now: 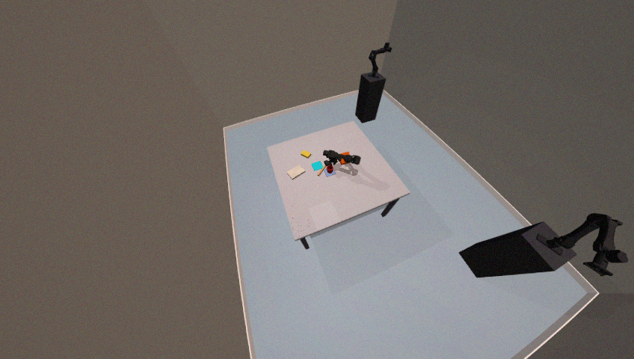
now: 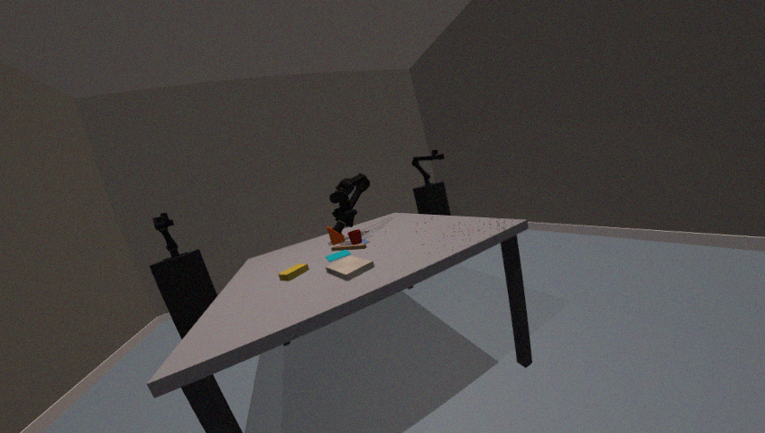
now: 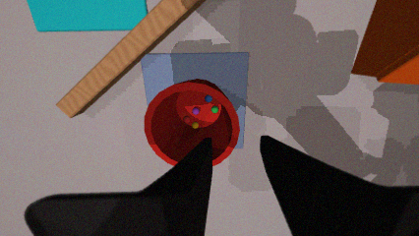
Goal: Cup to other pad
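The red cup [image 1: 330, 169] [image 2: 354, 236] [image 3: 164, 125] stands upright on the blue pad [image 1: 329, 173] [image 3: 157, 69]. Several small marbles [image 3: 196, 111] lie at the bottom of the cup. The other pad, cyan [image 1: 316, 165] [image 2: 337, 255] [image 3: 93, 15], lies beyond the wooden stick and carries nothing. My gripper [image 3: 235, 143] is partly open, with nothing between its fingers. In the wrist view its left fingertip overlaps the cup's near right rim, and the right fingertip is to the right of the cup. The exact height above the cup cannot be told.
A wooden stick [image 1: 321, 170] [image 2: 348, 247] [image 3: 123, 61] lies between the pads. An orange wedge [image 1: 345, 154] [image 2: 335, 235] [image 3: 405, 71] stands beside the blue pad. A yellow block [image 1: 305, 153] [image 2: 293, 271] and a flat beige block [image 1: 295, 172] [image 2: 349, 266] lie farther off.
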Robot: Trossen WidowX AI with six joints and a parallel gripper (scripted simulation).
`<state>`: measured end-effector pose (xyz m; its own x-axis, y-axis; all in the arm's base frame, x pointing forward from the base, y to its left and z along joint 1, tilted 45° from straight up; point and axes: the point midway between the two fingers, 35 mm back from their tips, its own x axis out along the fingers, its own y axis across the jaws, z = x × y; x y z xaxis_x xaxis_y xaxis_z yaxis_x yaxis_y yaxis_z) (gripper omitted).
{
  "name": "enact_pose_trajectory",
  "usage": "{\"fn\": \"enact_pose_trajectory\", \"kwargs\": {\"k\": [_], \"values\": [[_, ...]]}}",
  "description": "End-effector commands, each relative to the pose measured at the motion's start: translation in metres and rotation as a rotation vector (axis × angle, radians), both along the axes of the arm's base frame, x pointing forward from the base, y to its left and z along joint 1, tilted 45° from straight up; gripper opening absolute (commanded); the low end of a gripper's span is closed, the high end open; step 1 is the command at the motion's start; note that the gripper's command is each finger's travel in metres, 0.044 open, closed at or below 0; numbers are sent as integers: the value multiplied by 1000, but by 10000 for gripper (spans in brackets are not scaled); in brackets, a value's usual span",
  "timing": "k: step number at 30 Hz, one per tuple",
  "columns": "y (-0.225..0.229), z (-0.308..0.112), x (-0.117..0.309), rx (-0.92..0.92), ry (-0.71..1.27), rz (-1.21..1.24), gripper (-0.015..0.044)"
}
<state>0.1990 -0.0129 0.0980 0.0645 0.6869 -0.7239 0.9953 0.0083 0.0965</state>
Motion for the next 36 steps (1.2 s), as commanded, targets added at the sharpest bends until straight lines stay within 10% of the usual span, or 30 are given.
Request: {"fn": "enact_pose_trajectory", "kwargs": {"k": [1, 36], "values": [[1, 2, -1, 26, 28, -24, 148], [34, -32, 4, 23, 28, -25, 148]]}}
